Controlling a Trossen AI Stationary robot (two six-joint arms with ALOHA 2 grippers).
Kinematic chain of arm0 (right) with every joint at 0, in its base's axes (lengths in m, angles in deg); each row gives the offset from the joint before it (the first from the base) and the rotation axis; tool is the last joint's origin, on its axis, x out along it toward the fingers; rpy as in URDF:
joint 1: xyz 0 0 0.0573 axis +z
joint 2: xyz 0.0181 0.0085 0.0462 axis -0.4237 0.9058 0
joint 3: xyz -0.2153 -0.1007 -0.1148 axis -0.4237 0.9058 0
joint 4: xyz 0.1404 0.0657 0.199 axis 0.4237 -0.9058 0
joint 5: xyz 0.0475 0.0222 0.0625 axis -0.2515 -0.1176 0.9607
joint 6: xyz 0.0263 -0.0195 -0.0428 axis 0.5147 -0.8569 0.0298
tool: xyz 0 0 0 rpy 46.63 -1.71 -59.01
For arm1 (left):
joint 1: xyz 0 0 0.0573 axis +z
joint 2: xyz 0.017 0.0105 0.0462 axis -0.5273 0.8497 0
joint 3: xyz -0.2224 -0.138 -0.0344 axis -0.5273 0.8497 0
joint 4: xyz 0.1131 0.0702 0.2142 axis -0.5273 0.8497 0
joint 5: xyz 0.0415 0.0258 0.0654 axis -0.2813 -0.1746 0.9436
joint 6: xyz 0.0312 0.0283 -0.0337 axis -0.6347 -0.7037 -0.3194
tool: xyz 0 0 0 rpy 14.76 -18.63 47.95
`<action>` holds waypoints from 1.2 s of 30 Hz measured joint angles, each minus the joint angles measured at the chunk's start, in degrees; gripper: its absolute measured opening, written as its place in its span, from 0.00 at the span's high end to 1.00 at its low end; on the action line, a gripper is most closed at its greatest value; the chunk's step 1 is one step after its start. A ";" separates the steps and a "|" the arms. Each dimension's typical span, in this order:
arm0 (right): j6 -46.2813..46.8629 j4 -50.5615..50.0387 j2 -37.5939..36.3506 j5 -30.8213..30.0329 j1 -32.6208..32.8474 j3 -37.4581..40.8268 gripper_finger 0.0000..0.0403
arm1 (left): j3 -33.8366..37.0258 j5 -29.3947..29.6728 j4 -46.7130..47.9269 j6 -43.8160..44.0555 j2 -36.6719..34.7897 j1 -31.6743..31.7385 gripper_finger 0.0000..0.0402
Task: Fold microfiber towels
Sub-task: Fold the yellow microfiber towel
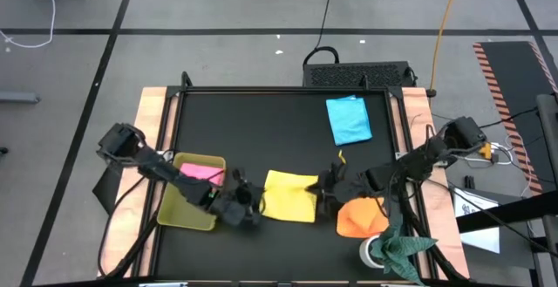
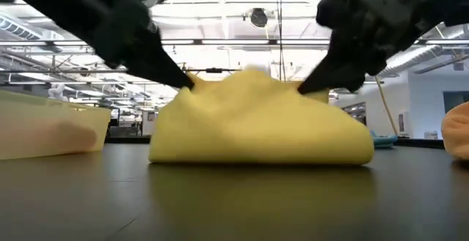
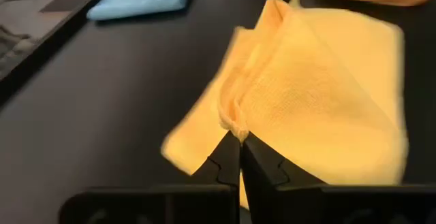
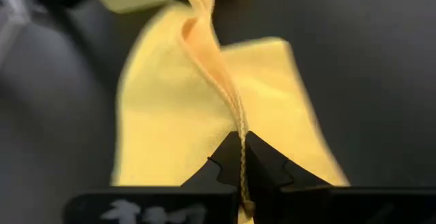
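Note:
The yellow towel [image 1: 289,196] lies mid-table near the front, between my two grippers. My left gripper [image 1: 251,204] is shut on its left end and my right gripper [image 1: 328,191] on its right end. In the low view the towel [image 2: 256,124] is raised into a ridge between them, and its lower part rests on the table. The pink towel [image 1: 202,172] lies in the yellow-green tray [image 1: 185,210]. The light blue towel [image 1: 349,119] lies flat at the far right. The orange towel [image 1: 360,217] lies bunched near my right gripper. My left gripper pinches the yellow towel's raised edge at its left end [image 3: 234,123] between its two fingertips [image 3: 225,157], slanting down from the table's left. That end is lifted off the table. My right gripper pinches the hemmed edge at the towel's right end [image 4: 240,134] between its two fingers [image 4: 262,157], slanting down from the table's right. The edge runs slightly slack up to the other gripper, and the rest of the towel drapes down onto the table.
A green-leaved plant in a white pot sits at the near right corner beside the orange towel. The black mat [image 1: 261,130] has bare room toward the far side. Wooden table rims [image 1: 153,121] run along both sides.

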 joint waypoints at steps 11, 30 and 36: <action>4.62 -12.80 -2.74 3.31 -8.20 -0.04 1.00 | -0.11 -7.27 3.74 1.31 0.01 11.86 0.98; 4.41 -13.78 0.33 5.18 -12.11 0.04 1.00 | -0.02 -15.88 3.07 1.68 2.10 16.75 0.75; 4.17 -13.83 0.33 5.18 -12.17 0.04 1.00 | -0.09 -22.17 1.86 3.33 -1.22 14.79 0.75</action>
